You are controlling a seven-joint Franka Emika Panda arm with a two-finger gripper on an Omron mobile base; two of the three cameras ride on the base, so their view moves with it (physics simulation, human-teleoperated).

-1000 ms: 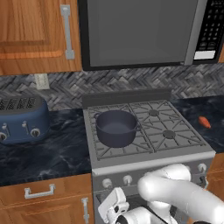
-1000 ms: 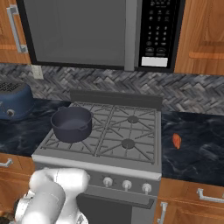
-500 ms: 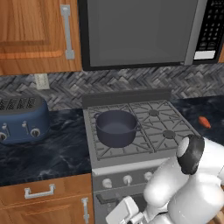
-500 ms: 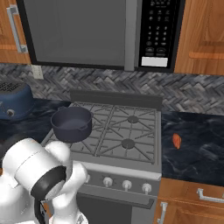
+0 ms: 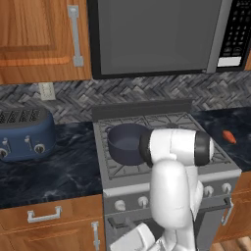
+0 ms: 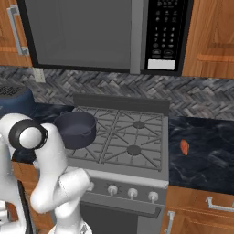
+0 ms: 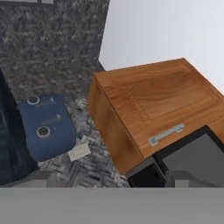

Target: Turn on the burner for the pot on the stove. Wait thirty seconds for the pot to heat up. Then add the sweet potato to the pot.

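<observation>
- Pot (image 6: 77,130), dark blue-grey and round, stands upright on the left half of the stove (image 6: 123,171), its base on the grey grates (image 6: 153,137).
- The burner beneath it is hidden by the pot itself, so whether that one is lit I cannot tell.
- On the right half of the stove, two dark burner caps (image 6: 133,150) show under the bars, one behind the other.
- Round silver knobs (image 6: 132,193) line the front panel, above the oven door (image 6: 109,217).
- The sweet potato (image 6: 184,147), small and orange-red, lies on the dark counter (image 6: 205,157) to the right of the stove, apart from the pot.
- The white arm (image 5: 169,193) rises in front of the stove and covers part of the pot's right side in the left base view.
- The gripper (image 7: 111,179) is wide, its two fingertips (image 7: 43,178) well apart at the bottom of the hand view, with nothing held between them.
- A blue toaster (image 5: 27,135) stands on the counter left of the stove.
- A microwave (image 5: 157,39) hangs above the stove, beside a wooden cabinet (image 5: 37,39).
</observation>
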